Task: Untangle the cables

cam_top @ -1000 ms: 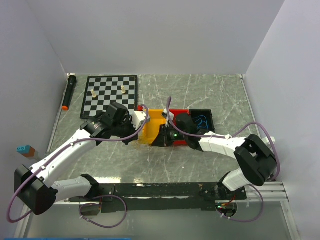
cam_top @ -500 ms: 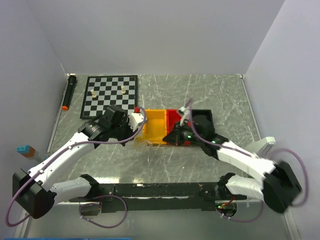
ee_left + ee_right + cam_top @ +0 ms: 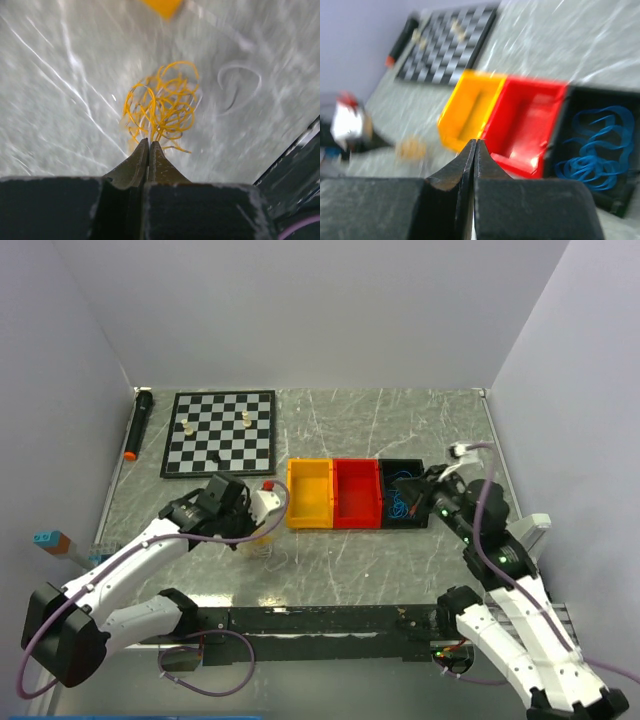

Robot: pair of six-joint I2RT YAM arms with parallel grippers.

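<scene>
A bunch of thin yellow cables (image 3: 162, 107) hangs from my left gripper over the table, with a white strand (image 3: 240, 82) beside it. My left gripper (image 3: 149, 142) is shut, its tips pinching the near edge of the yellow bunch. In the top view, that gripper (image 3: 256, 535) and the yellow bunch (image 3: 263, 546) sit left of the yellow bin (image 3: 308, 495). Blue cables (image 3: 403, 495) lie in the black bin (image 3: 418, 468), and they also show in the right wrist view (image 3: 600, 150). My right gripper (image 3: 476, 142) is shut and empty, raised by the black bin's right side (image 3: 432, 490).
A red bin (image 3: 357, 495) stands between the yellow and black bins. A chessboard (image 3: 220, 432) with a few pieces lies at the back left. A black marker with an orange tip (image 3: 137, 425) lies beside it. A small blue and brown block (image 3: 48, 538) sits at the left edge.
My left gripper has pulled the yellow bunch left and nearer, away from the yellow bin. My right arm has swung back from the red bin to the right side.
</scene>
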